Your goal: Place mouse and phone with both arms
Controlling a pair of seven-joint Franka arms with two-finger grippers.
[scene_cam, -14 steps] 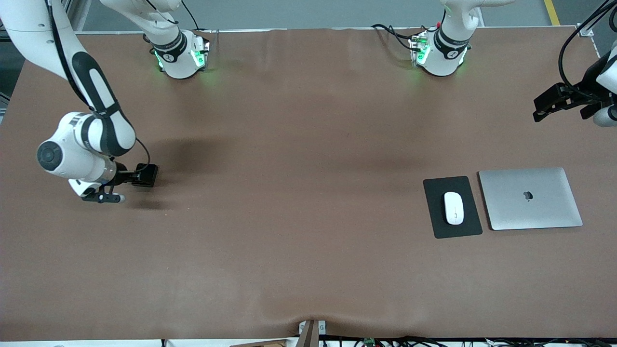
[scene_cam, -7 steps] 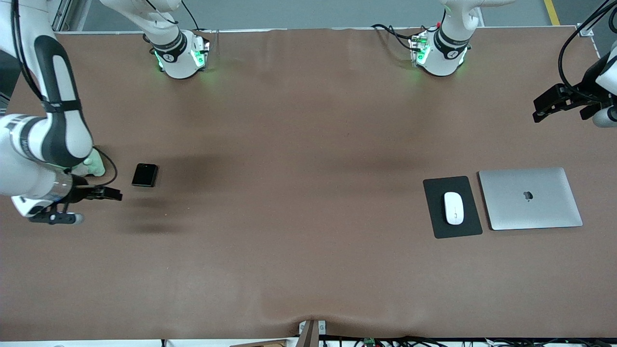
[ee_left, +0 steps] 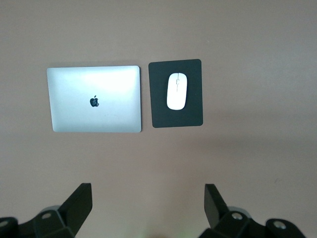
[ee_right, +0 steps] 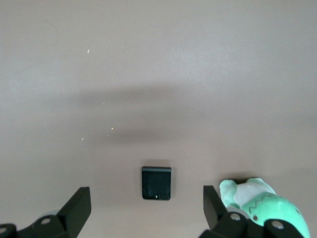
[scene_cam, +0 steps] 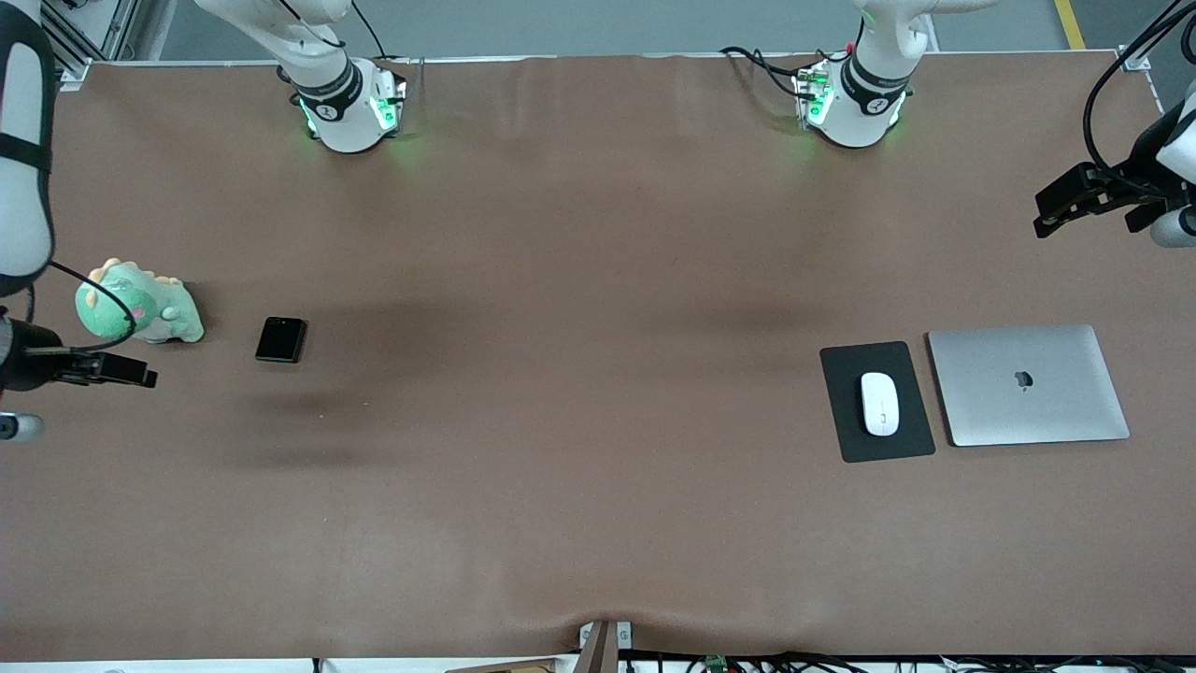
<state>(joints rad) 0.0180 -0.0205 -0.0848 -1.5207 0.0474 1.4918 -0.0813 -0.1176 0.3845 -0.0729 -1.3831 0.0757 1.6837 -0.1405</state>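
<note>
The black phone point(scene_cam: 281, 339) lies flat on the brown table point(scene_cam: 579, 421) toward the right arm's end; it also shows in the right wrist view point(ee_right: 156, 183). My right gripper point(scene_cam: 145, 378) is open and empty, drawn back from the phone, over the table edge by a plush toy; its jaws show wide apart in the right wrist view point(ee_right: 146, 203). The white mouse point(scene_cam: 879, 404) rests on a dark grey pad point(scene_cam: 841, 421), also in the left wrist view point(ee_left: 176, 91). My left gripper point(scene_cam: 1042, 222) hangs open and empty over the table's left-arm end point(ee_left: 147, 194).
A closed silver laptop point(scene_cam: 1028, 384) lies beside the pad toward the left arm's end, also in the left wrist view point(ee_left: 94, 99). A green and white plush dinosaur point(scene_cam: 140, 304) sits beside the phone, toward the right arm's end point(ee_right: 262, 203).
My right gripper has pulled away from the phone toward the right arm's end of the table, uncovering the plush dinosaur. The phone stays where it was. The left arm has not moved.
</note>
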